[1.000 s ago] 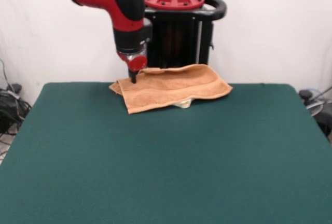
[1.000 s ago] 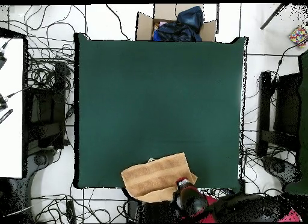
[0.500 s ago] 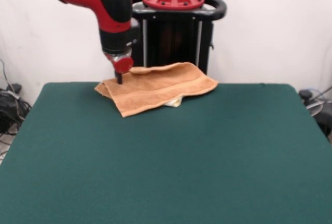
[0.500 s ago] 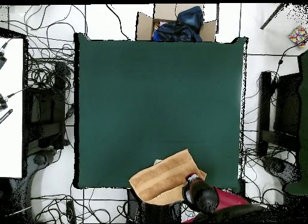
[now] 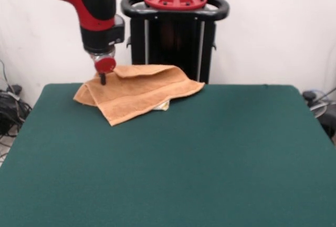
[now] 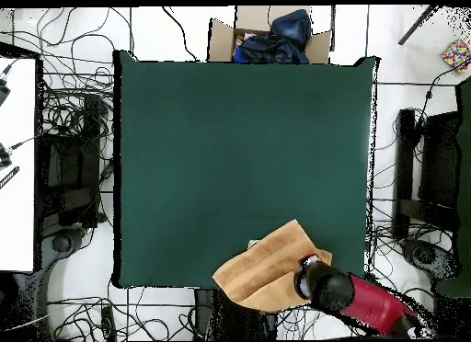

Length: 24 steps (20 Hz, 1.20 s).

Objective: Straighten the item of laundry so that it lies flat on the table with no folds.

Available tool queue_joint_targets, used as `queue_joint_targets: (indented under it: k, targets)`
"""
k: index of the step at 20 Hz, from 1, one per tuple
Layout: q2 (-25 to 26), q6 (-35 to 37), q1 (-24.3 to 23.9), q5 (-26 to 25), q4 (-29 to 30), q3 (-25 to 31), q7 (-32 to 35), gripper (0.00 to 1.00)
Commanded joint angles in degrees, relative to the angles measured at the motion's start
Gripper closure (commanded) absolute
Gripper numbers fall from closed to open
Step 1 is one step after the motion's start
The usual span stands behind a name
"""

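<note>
Towel: folded, at tabletop far edge, partly overhanging; shifted sideways with my pincer since before. Pincer on towel corner; grip state: closed. Pedestal behind towel.

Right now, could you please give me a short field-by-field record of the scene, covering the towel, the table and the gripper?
towel: orange-tan towel lies folded over on itself, not flat
towel position: at the table edge on the robot's side, partly past that edge in the overhead view
label: small white bit shows under the towel's near edge
table: dark green top
gripper: gripper set down on the towel near one corner
gripper state: shut
task status: folds remain, not yet straightened
</note>
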Motion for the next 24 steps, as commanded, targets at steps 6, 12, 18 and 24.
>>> queue_joint_targets:
  k: [6, 12, 18, 24]
  targets:
    - [0.0, 3.69, -1.09, 3.7, -11.53, 9.79, -0.44, 1.0]
    - [2.17, 1.79, 1.3, 4.19, -13.67, 8.49, 2.8, 1.0]
    - [3.85, 2.08, 3.89, 5.15, -16.55, 7.09, 4.59, 1.0]
    - [5.75, 1.28, 6.56, 7.25, -19.12, 5.99, 6.57, 1.0]
